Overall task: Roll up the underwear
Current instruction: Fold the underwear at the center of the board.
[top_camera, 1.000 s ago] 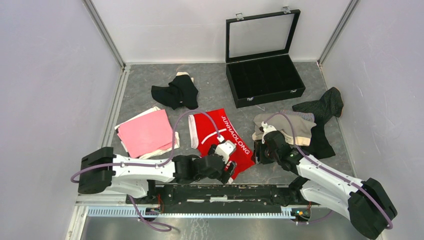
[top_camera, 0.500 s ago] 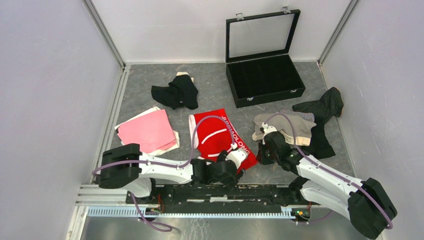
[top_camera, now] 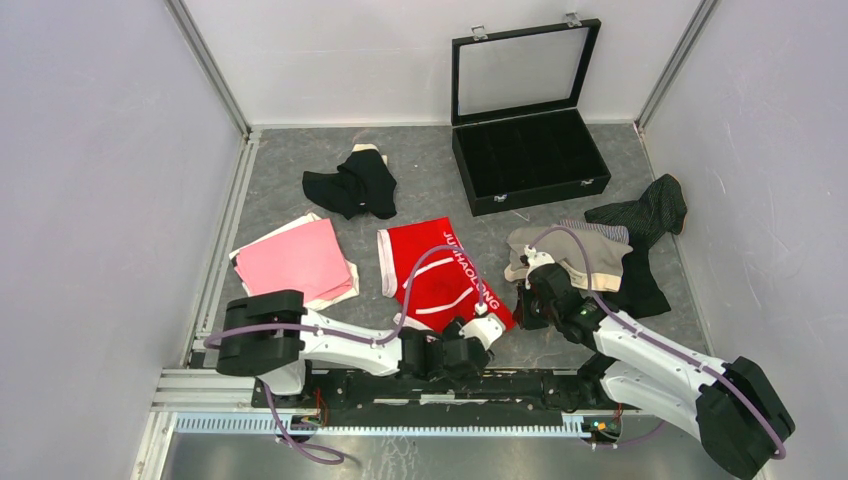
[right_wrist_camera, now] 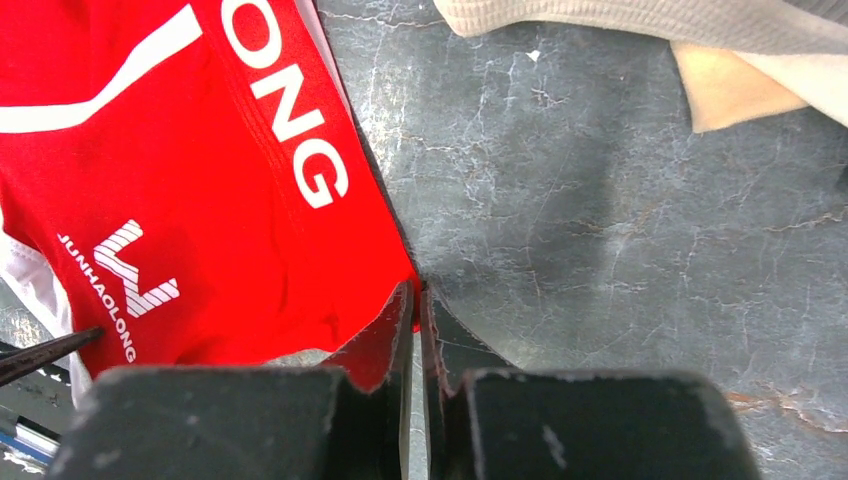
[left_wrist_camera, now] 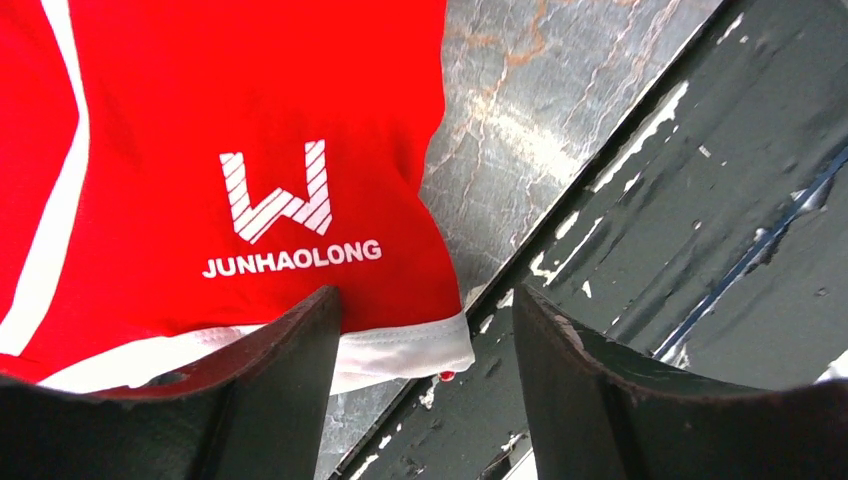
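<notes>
The red underwear (top_camera: 430,270) with white lettering lies flat mid-table, also filling the left wrist view (left_wrist_camera: 250,120) and the right wrist view (right_wrist_camera: 200,180). My left gripper (top_camera: 478,335) is low at its near corner, open (left_wrist_camera: 425,300), its fingers either side of the white hem corner at the table's front edge. My right gripper (top_camera: 520,305) sits at the garment's right corner, shut (right_wrist_camera: 417,290) with the tip of the red waistband pinched between its jaws. More underwear lies around: black (top_camera: 352,183), pink (top_camera: 295,262), beige (top_camera: 570,255), dark pinstriped (top_camera: 645,215).
A black glass-lidded case (top_camera: 528,150) stands open at the back right. The dark metal rail (left_wrist_camera: 640,230) of the arm mount runs right beside the left gripper. White walls enclose the grey mat (top_camera: 420,160) on three sides.
My left arm has swung right and down to the red garment's near corner, its jaws narrowing a little. The right gripper has shut on the waistband corner.
</notes>
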`<act>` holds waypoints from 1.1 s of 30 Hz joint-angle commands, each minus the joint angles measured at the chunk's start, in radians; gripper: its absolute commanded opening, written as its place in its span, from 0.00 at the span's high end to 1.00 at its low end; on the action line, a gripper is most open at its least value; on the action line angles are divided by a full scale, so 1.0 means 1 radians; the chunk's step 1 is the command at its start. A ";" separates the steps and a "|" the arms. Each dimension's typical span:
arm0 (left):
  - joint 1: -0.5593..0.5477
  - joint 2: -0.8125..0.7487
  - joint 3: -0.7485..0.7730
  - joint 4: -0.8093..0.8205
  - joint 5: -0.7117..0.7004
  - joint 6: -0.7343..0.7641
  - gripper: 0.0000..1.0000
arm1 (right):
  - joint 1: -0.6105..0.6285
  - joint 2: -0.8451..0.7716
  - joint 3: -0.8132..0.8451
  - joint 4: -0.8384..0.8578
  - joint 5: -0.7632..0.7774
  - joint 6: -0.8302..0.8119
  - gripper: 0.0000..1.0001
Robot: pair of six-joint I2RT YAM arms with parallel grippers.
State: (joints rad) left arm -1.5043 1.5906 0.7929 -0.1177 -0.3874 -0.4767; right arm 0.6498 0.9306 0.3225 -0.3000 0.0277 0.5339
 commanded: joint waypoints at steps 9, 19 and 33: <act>-0.037 0.070 0.078 -0.122 -0.111 0.025 0.46 | 0.000 0.004 -0.042 -0.053 0.034 -0.006 0.94; -0.040 0.009 0.068 -0.136 -0.137 0.010 0.91 | 0.001 -0.029 -0.020 -0.064 0.043 -0.013 1.00; -0.034 -0.090 0.111 0.020 -0.036 0.034 0.98 | 0.000 -0.105 0.132 -0.301 0.125 -0.076 1.00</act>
State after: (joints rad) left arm -1.5444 1.5501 0.8669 -0.1936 -0.4454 -0.4702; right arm 0.6502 0.8429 0.3672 -0.4850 0.0837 0.4953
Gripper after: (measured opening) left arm 0.056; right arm 0.006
